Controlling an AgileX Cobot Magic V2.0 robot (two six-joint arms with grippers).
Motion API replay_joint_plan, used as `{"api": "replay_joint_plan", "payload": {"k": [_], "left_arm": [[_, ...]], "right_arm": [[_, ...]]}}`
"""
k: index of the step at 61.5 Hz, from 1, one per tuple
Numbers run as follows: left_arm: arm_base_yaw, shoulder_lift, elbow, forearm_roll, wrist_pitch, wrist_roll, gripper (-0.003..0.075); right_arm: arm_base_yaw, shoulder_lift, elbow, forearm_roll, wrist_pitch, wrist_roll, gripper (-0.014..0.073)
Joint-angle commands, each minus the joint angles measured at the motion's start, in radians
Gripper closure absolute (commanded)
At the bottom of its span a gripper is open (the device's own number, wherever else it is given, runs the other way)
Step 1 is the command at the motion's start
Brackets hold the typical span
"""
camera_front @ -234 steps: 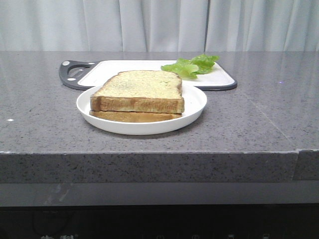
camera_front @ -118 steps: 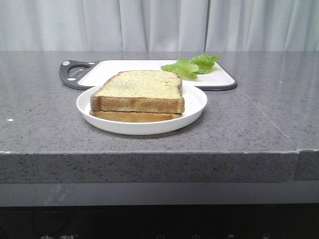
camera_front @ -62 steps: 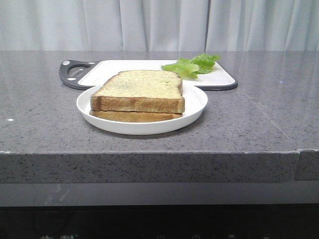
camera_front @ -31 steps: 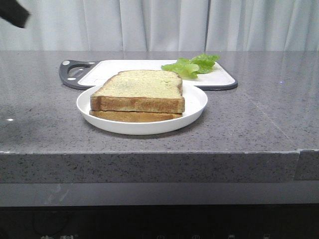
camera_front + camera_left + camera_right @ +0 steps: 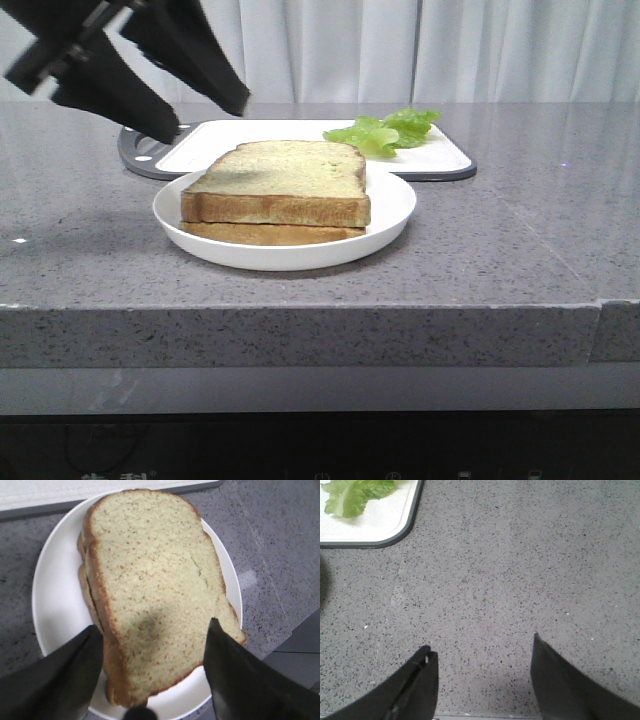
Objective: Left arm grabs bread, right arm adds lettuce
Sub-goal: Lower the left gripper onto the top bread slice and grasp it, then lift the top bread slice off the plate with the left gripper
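Observation:
The bread (image 5: 280, 178), a thick speckled slice with a dark crust, lies on a thinner slice (image 5: 268, 234) on a white plate (image 5: 392, 215). It also shows in the left wrist view (image 5: 155, 590). My left gripper (image 5: 205, 118) is open and empty, hovering above and to the left of the bread; in the left wrist view (image 5: 155, 635) its fingers straddle the slice's near end from above. The lettuce (image 5: 385, 131) lies on the cutting board, also seen in the right wrist view (image 5: 355, 495). My right gripper (image 5: 482, 652) is open over bare counter and is out of the front view.
A white cutting board (image 5: 250, 135) with a dark rim and handle (image 5: 145, 150) lies behind the plate. The grey stone counter (image 5: 520, 230) ends at a front edge near me. White curtains hang behind.
My left arm has come in from the upper left and now hangs open above the plate's left side. Bread, plate and lettuce have not moved.

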Motion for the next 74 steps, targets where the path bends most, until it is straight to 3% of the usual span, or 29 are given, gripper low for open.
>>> {"api": "replay_joint_plan", "payload": {"k": [1,36,62,67,74], "left_arm": [[-0.012,0.015,-0.058,-0.074,-0.022,0.0,0.028],[-0.012,0.121,-0.088,-0.08,-0.039,0.0,0.0286],[-0.012,0.121,-0.088,-0.078,-0.011,0.0,0.0695],[-0.012,0.121,-0.088,-0.078,-0.009,0.0,0.0741],[-0.012,0.116,-0.09,-0.078,0.01,0.0,0.0741]], "right_arm": [[-0.005,0.002,-0.035,0.005,-0.062,-0.008,0.0155],[-0.005,0.002,-0.035,0.005,-0.059,-0.008,0.0155],[-0.005,0.002,-0.035,0.005,-0.059,-0.008,0.0155],[-0.005,0.002,-0.035,0.005,-0.059,-0.008,0.0155],[-0.005,0.002,-0.035,0.005,-0.06,-0.008,0.0155]]}}
